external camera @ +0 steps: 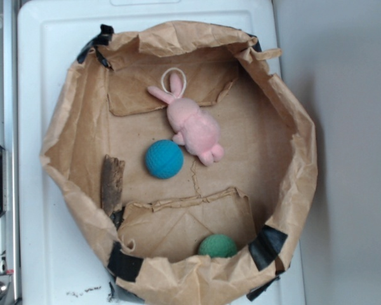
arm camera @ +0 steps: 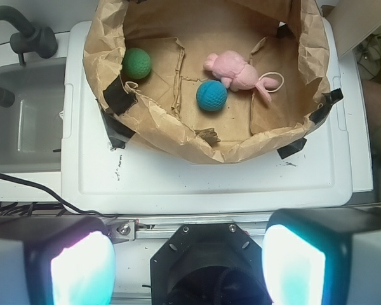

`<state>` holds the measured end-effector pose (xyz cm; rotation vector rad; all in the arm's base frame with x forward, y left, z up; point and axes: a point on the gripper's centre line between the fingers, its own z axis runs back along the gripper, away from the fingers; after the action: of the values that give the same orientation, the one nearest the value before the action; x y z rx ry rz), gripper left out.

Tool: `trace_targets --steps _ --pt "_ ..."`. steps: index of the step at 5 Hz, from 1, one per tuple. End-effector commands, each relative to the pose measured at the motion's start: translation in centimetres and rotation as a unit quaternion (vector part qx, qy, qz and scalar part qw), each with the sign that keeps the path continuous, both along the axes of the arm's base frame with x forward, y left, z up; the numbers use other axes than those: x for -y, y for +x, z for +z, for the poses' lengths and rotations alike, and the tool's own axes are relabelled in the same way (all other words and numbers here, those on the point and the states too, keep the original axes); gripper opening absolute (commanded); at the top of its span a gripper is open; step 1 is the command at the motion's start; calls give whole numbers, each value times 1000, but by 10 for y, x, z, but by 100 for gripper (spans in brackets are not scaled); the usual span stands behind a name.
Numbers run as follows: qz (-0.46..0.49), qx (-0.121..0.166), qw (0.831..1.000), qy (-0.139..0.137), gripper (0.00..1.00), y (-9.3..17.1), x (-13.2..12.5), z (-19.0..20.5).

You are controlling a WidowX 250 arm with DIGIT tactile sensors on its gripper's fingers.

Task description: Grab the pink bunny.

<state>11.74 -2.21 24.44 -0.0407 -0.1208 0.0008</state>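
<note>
Your pink bunny [external camera: 194,125] lies on its side on the floor of the brown paper basin [external camera: 286,108], near the middle, with its ears and white cord loop [external camera: 173,77] pointing toward one wall. The teal-blue ball [external camera: 164,159] sits just beside the bunny's belly, touching or nearly so; the green ball [external camera: 217,246] rests well apart, against the basin's wall. A dark scrap of bark-like material [external camera: 112,183] leans on the wall on the teal ball's far side from the bunny.

The gripper [arm camera: 189,254] hangs outside the basin, over the white board's [arm camera: 197,184] edge, with its jaws spread wide and nothing between them.

Carry it over the crumpled rim before you descend. Aim for the bunny's plump body, not the ears. Turn the jaws so they close across the body's narrow width, keeping one finger from landing on the teal ball. The plush should squash readily, so press low.
</note>
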Motion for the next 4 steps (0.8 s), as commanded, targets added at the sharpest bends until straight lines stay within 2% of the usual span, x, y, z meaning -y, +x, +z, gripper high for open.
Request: trace_targets --steps 1,2,3,4 --pt "0 0 1000 0 100 0 0 0" --pt "-8 4 1000 4 100 44 10 -6" --pt "-39 -4 999 4 100 94 16 -15" --pt "-39 -4 999 4 100 94 16 -15"
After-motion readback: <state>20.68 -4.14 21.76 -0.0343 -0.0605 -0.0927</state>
